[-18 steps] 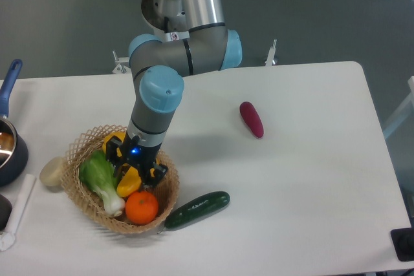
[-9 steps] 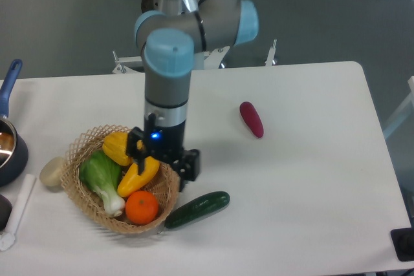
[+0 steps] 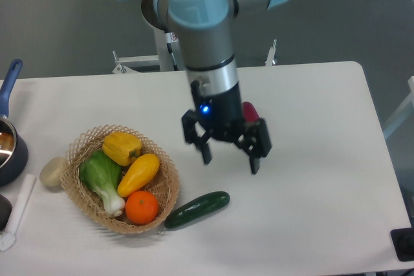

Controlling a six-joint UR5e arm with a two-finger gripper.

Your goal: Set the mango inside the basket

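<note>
The mango [image 3: 138,174] lies inside the basket [image 3: 84,144], tilted with its upper end toward 1 o'clock, between the bok choy [image 3: 101,180] at its 9 o'clock side and the basket's right rim. A yellow bell pepper [image 3: 121,147] sits just beside it at 11 o'clock, and the orange [image 3: 141,207] touches its lower end at 6 o'clock. All four lie within the woven rim.

The tool [image 3: 229,159] hangs above the desk [image 3: 310,211] at the basket's 3 o'clock side, well apart from the mango — its two dark fingers spread wide, nothing between them. The arm's blue light shows just above the fingers.

A cucumber [image 3: 196,209] lies on the desk touching the basket's edge at about 4 o'clock. A dark red vegetable [image 3: 250,109] is mostly hidden behind the tool's wrist. At the basket's 9 o'clock side a pale round object [image 3: 52,172] rests against the rim, and a blue-handled pot [image 3: 10,140] stands at the desk's left edge.
</note>
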